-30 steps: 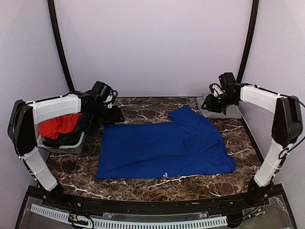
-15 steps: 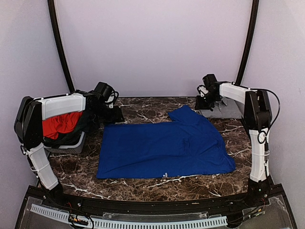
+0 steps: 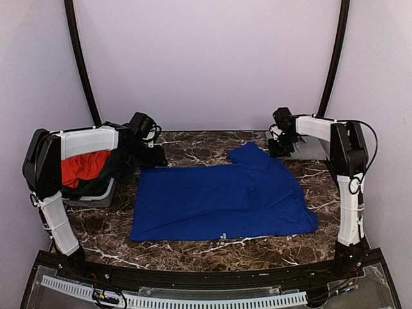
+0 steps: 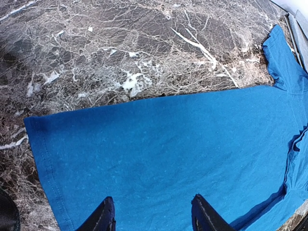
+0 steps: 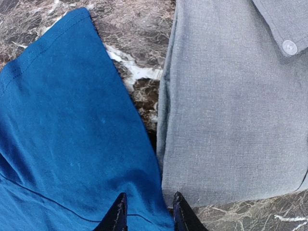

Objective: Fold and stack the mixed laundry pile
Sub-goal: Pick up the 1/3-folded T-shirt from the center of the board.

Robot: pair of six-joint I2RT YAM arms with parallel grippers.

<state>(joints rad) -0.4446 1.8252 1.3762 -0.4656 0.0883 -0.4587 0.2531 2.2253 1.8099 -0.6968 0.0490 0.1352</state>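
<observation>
A royal-blue T-shirt (image 3: pixel 219 199) lies spread flat on the marble table. My left gripper (image 3: pixel 153 156) hovers at its back left corner. In the left wrist view it (image 4: pixel 153 214) stands open above the blue cloth (image 4: pixel 168 144), with nothing between the fingers. My right gripper (image 3: pixel 275 148) is at the shirt's back right sleeve. There its jaws (image 5: pixel 148 214) stand narrowly open over the sleeve's edge (image 5: pixel 62 120), where the cloth puckers a little between the tips. A folded grey shirt (image 5: pixel 231 106) lies right beside that sleeve.
A small grey basket (image 3: pixel 96 196) at the left holds a red-orange garment (image 3: pixel 80 166) and dark cloth (image 3: pixel 106 172) under my left arm. The grey shirt (image 3: pixel 310 149) rests at the back right corner. Bare marble (image 4: pixel 120 53) runs behind the T-shirt.
My right arm has folded in, and its gripper has come down to the blue sleeve while its jaws narrowed. The left gripper has barely moved.
</observation>
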